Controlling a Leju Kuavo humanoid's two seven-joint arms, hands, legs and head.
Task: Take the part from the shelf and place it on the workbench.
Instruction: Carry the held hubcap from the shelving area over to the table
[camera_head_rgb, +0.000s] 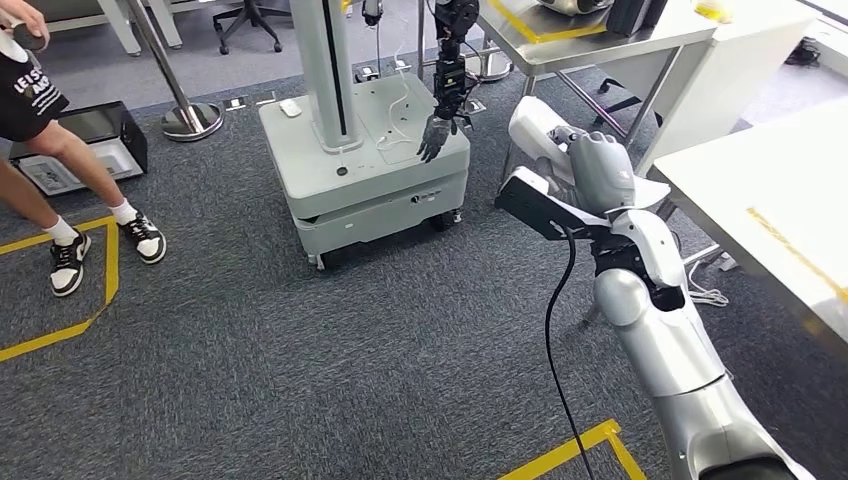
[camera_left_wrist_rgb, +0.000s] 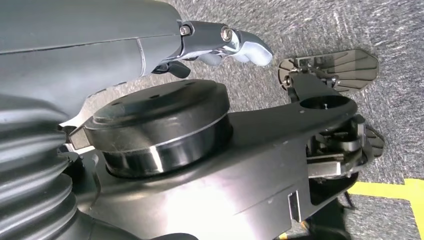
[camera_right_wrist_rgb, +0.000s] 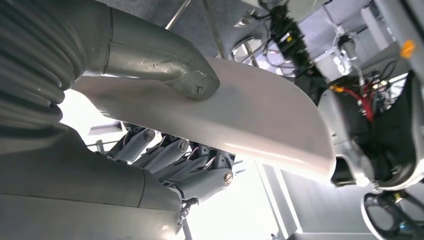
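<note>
The white part (camera_head_rgb: 545, 135), a long curved shell, sits in the right hand (camera_head_rgb: 600, 170), raised at the right of the head view, over the carpet and just left of the worktop (camera_head_rgb: 760, 200) at the right edge. In the right wrist view the part (camera_right_wrist_rgb: 240, 120) lies between the thick grey thumb (camera_right_wrist_rgb: 165, 65) on one face and the darker fingers (camera_right_wrist_rgb: 175, 160) curled against the other, so the hand grips it firmly. A black cable (camera_head_rgb: 556, 330) hangs from the wrist beside the silver forearm.

The left hand (camera_left_wrist_rgb: 220, 45) hangs low over the grey carpet in the left wrist view; its fingers are open, nearly straight, with nothing between them.

Farther off, at the middle of the head view, stands a grey wheeled base (camera_head_rgb: 370, 170) carrying a pale column, with another dark robot hand (camera_head_rgb: 437, 135) dangling above it. A second table (camera_head_rgb: 590, 35) stands at the back, right of centre. At the left edge a person's legs (camera_head_rgb: 60, 190) in black-and-white shoes stand by yellow floor tape (camera_head_rgb: 100, 290).
</note>
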